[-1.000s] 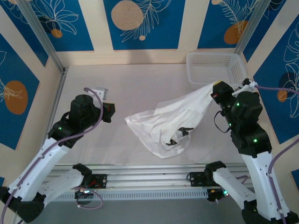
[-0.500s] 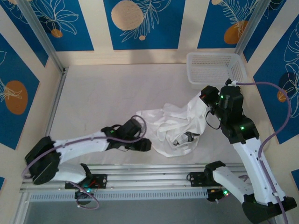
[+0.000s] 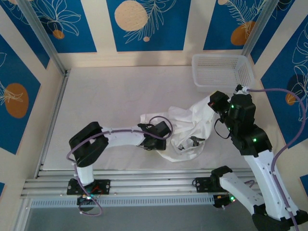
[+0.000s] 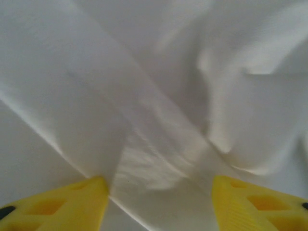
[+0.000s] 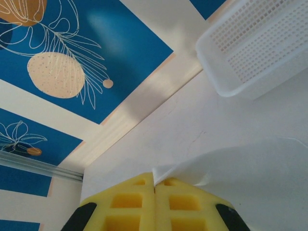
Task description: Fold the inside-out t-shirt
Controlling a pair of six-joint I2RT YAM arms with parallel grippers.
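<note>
The inside-out t-shirt (image 3: 185, 126) lies crumpled on the white table, right of centre, with a small dark mark (image 3: 193, 141) near its front. My left gripper (image 3: 162, 136) reaches low across to the shirt's left edge. In the left wrist view it (image 4: 161, 207) stands open, its yellow fingers (image 4: 72, 204) wide apart over wrinkled white fabric (image 4: 159, 96). My right gripper (image 3: 215, 103) holds the shirt's upper right corner lifted. Seen from the right wrist, the right gripper (image 5: 154, 180) is shut, with a thin edge of the shirt (image 5: 250, 173) pinched between its pads.
A white mesh basket (image 3: 222, 70) stands at the table's back right corner, just behind the right arm, and also appears as the basket (image 5: 260, 43) in the right wrist view. Blue patterned walls enclose the table. A metal rail (image 3: 144, 185) runs along the near edge.
My left arm has swung from the table's left side to the shirt's left edge and its jaws have opened. The right gripper came down and inward, and the stretched shirt slumped into a heap.
</note>
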